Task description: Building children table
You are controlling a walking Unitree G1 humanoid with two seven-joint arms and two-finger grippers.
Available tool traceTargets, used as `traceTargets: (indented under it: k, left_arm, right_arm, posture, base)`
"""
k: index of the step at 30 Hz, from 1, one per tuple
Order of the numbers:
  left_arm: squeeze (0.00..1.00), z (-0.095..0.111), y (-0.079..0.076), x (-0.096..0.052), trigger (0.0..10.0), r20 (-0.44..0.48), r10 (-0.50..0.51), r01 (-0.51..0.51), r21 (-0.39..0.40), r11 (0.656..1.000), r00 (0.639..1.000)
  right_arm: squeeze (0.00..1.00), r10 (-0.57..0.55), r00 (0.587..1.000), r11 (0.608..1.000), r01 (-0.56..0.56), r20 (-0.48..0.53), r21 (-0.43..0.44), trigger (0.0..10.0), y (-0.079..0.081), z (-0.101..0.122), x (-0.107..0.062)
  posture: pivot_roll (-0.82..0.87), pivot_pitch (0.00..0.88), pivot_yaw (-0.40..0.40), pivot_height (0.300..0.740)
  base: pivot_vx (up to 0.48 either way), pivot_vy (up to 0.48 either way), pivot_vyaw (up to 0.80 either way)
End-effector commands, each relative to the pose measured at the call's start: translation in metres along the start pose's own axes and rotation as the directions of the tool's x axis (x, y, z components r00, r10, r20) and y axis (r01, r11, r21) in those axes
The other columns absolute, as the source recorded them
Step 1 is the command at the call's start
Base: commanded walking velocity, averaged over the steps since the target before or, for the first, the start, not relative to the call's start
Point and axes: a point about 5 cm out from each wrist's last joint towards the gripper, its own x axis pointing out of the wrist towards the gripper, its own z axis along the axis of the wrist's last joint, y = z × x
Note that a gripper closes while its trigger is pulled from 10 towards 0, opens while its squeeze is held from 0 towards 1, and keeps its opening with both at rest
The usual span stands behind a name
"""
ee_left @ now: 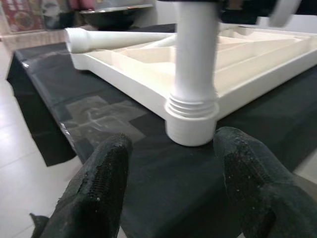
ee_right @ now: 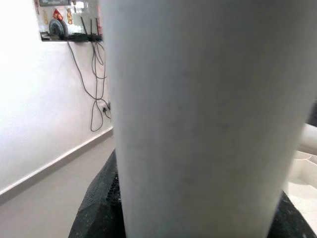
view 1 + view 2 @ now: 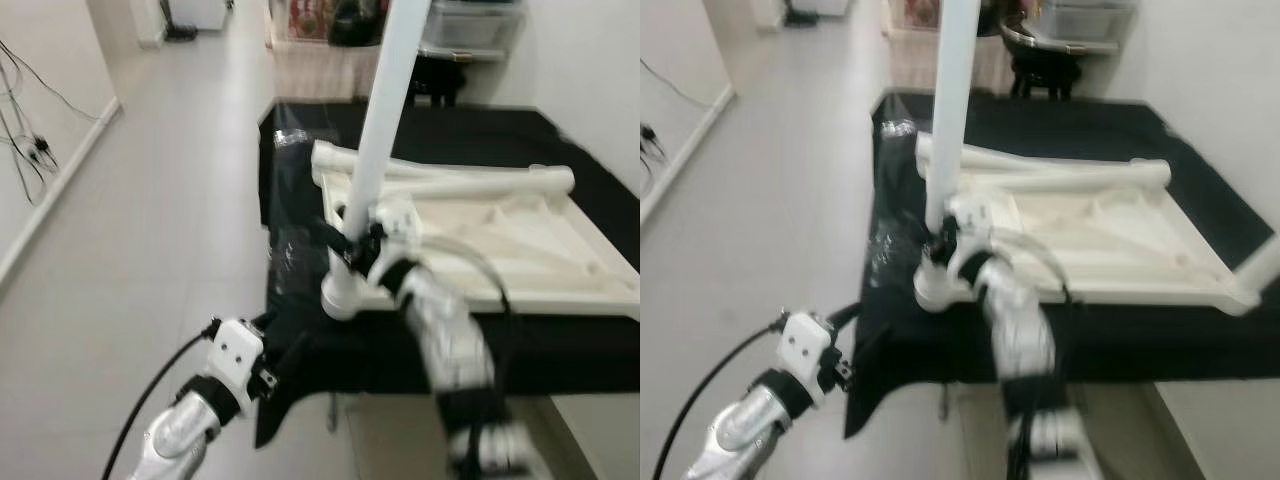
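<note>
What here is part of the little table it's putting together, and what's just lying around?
Part of the job:
upright white leg, gripped by the right gripper
upside-down tabletop
loose legs lying on it
left gripper, open beside the corner socket

Just lying about:
black cloth
storage bins
wall cables

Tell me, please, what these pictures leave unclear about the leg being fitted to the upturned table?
- Upright leg: its top is cut off by the eye views' upper edge.
- Corner socket: threads still show; how far it is seated is uncertain.
- Right gripper: blurred in the eye views; the leg blocks the right wrist view.
</note>
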Motion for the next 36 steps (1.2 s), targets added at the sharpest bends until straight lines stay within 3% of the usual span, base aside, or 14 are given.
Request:
traceTargets:
  k: [1, 5, 7, 8, 12, 13, 17, 19, 20, 21, 33, 34, 35, 36]
  left_arm:
    - [0.00, -0.003, 0.000, -0.002, 10.0, -0.016, -0.008, 0.007, -0.002, 1.000, 1.000]
    - [0.00, -0.004, 0.000, -0.001, 10.0, -0.020, -0.012, 0.012, -0.001, 1.000, 1.000]
    - [0.00, -0.005, 0.001, -0.001, 10.0, -0.024, -0.011, 0.011, 0.002, 1.000, 1.000]
    - [0.00, -0.005, 0.002, -0.001, 10.0, -0.026, -0.005, 0.006, 0.005, 1.000, 1.000]
    - [0.00, -0.006, 0.003, -0.002, 10.0, -0.029, 0.000, 0.000, 0.007, 1.000, 1.000]
    - [0.00, -0.006, 0.003, -0.002, 10.0, -0.029, 0.000, 0.001, 0.008, 1.000, 1.000]
    - [0.00, -0.006, 0.003, -0.002, 10.0, -0.030, -0.001, 0.002, 0.007, 1.000, 1.000]
    - [0.00, -0.005, 0.003, -0.001, 10.0, -0.030, -0.003, 0.003, 0.007, 1.000, 1.000]
    - [0.00, -0.005, 0.002, -0.001, 10.0, -0.030, -0.004, 0.004, 0.007, 1.000, 1.000]
    - [0.00, -0.005, 0.001, 0.000, 10.0, -0.029, -0.003, 0.004, 0.007, 1.000, 1.000]
    - [0.00, -0.005, -0.005, 0.002, 10.0, -0.024, 0.005, -0.005, 0.002, 1.000, 1.000]
    - [0.00, -0.005, -0.005, 0.002, 10.0, -0.023, 0.005, -0.005, 0.000, 1.000, 1.000]
    - [0.00, -0.005, -0.005, 0.002, 10.0, -0.023, 0.005, -0.005, 0.000, 1.000, 1.000]
    - [0.00, -0.004, -0.006, 0.002, 10.0, -0.022, 0.005, -0.005, -0.002, 1.000, 1.000]
  right_arm:
    - [0.00, -0.048, 0.985, 0.999, 0.047, -0.168, -0.011, 0.0, 0.008, -0.039, -0.018]
    - [0.00, -0.038, 0.986, 0.999, 0.038, -0.162, -0.005, 0.0, 0.014, -0.040, -0.016]
    - [0.00, -0.028, 0.988, 1.000, 0.029, -0.149, 0.008, 1.6, 0.014, -0.038, -0.009]
    - [0.00, -0.038, 0.990, 0.999, 0.042, -0.139, 0.031, 10.0, 0.012, -0.035, -0.003]
    - [0.00, -0.013, 0.994, 0.997, 0.021, -0.108, 0.079, 10.0, 0.011, -0.027, 0.005]
    - [1.00, 0.023, 0.997, 0.996, -0.017, -0.079, 0.083, 10.0, 0.011, -0.020, 0.009]
    - [1.00, 0.111, 0.993, 0.989, -0.106, -0.041, 0.099, 10.0, 0.012, -0.011, 0.013]
    - [1.00, 0.322, 0.947, 0.945, -0.321, 0.007, 0.054, 10.0, 0.009, 0.006, 0.019]
    - [0.16, 0.408, 0.913, 0.913, -0.408, 0.006, 0.019, 10.0, 0.008, 0.011, 0.021]
    - [0.00, 0.441, 0.897, 0.897, -0.442, -0.020, -0.021, 10.0, 0.002, 0.013, 0.023]
    - [0.00, 0.557, 0.816, 0.822, -0.569, -0.151, -0.042, 10.0, -0.017, 0.009, 0.031]
    - [0.00, 0.562, 0.814, 0.820, -0.572, -0.147, -0.032, 4.7, -0.018, 0.010, 0.032]
    - [0.00, 0.562, 0.814, 0.820, -0.572, -0.147, -0.032, 4.7, -0.018, 0.010, 0.032]
    - [0.00, 0.566, 0.813, 0.819, -0.573, -0.132, -0.013, 0.0, -0.020, 0.012, 0.033]
  posture:
    - [0.00, 0.135, -0.058, 0.740]
    - [0.01, 0.120, -0.060, 0.740]
    - [0.01, 0.117, -0.056, 0.740]
    - [0.02, 0.116, -0.054, 0.740]
    - [0.03, 0.115, -0.056, 0.740]
    - [0.03, 0.114, -0.057, 0.740]
    - [0.03, 0.114, -0.057, 0.740]
    - [0.04, 0.111, -0.063, 0.740]
    - [0.04, 0.111, -0.067, 0.740]
    - [0.05, 0.109, -0.075, 0.740]
    - [0.06, 0.116, -0.091, 0.740]
    - [0.06, 0.116, -0.093, 0.740]
    - [0.06, 0.116, -0.093, 0.740]
    - [0.05, 0.118, -0.095, 0.740]
  base:
    - [0.000, 0.000, 0.00]
    - [0.000, 0.000, 0.00]
    - [0.000, 0.000, 0.00]
    - [0.000, 0.000, 0.00]
    - [0.000, 0.000, 0.00]
    - [0.000, 0.000, 0.00]
    - [0.000, 0.000, 0.00]
    - [0.000, 0.000, 0.00]
    - [0.000, 0.000, 0.00]
    - [0.000, 0.000, 0.00]
    - [0.000, 0.000, 0.00]
    - [0.000, 0.000, 0.00]
    - [0.000, 0.000, 0.00]
    - [0.000, 0.000, 0.00]
